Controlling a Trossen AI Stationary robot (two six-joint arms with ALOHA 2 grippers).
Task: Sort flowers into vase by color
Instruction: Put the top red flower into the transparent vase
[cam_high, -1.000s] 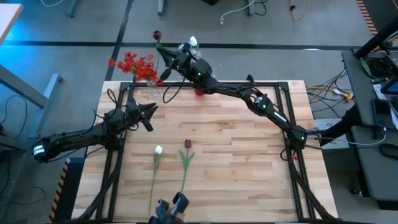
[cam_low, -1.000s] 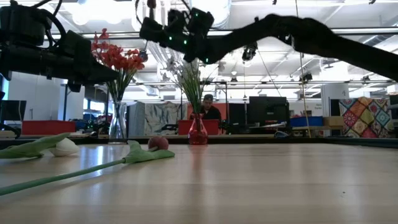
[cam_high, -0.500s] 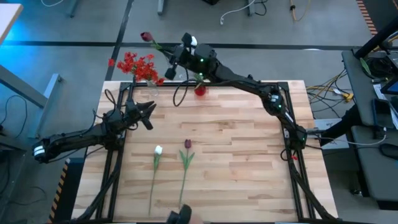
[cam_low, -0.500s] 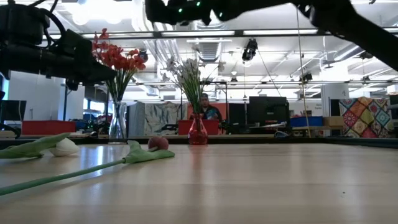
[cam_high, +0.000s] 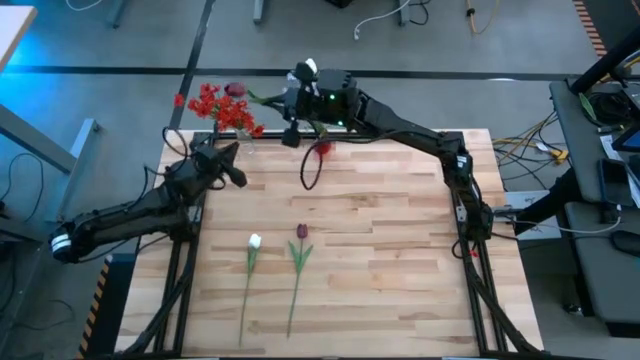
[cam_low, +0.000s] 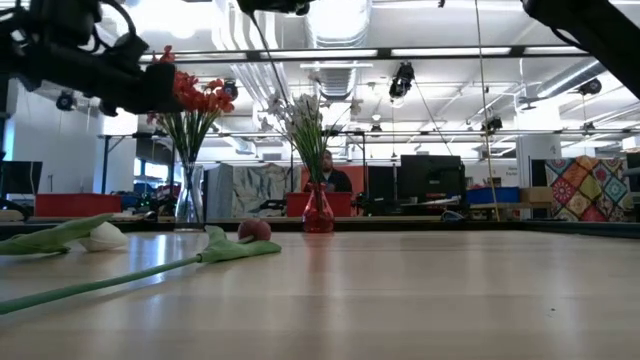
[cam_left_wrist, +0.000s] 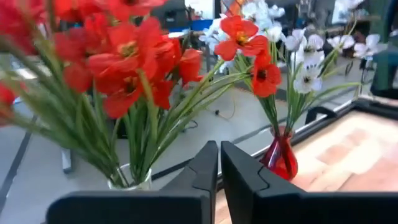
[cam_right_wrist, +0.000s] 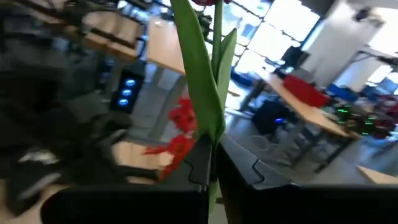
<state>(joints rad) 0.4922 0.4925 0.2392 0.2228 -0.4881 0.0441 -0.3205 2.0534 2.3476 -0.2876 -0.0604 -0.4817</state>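
My right gripper (cam_high: 287, 100) is high over the table's far edge, shut on a dark red tulip (cam_high: 235, 90). The tulip's head is beside the red flower cluster (cam_high: 220, 105) that stands in a clear vase (cam_low: 188, 200). My left gripper (cam_high: 228, 160) is shut and hovers just near of that vase (cam_left_wrist: 127, 182). White sprays (cam_low: 303, 115) stand in a small red vase (cam_high: 322, 148). A white bud (cam_high: 255, 241) and a second dark red tulip (cam_high: 301, 231) lie flat on the table with their stems toward the near edge. My right gripper pinches the tulip between its two fingers, on the green stem where a leaf wraps it (cam_right_wrist: 210, 134). The flower is lifted clear. Its head points toward the table's left, and the right arm's black cable hangs in a slack curve above the table.
The two vases stand close together at the far edge, with a black frame rail (cam_high: 400, 133) behind them. The right arm (cam_high: 420, 140) stretches across the far right of the table. Bare wood (cam_high: 400, 260) lies to the right of the two lying flowers.
My right gripper rose out of the low view and turned, swinging the tulip's head from pointing beyond the far edge to pointing left, down next to the red cluster. The right arm's hanging cable swung toward the table's right. My left gripper moved toward the far edge and up, closer to the clear vase.
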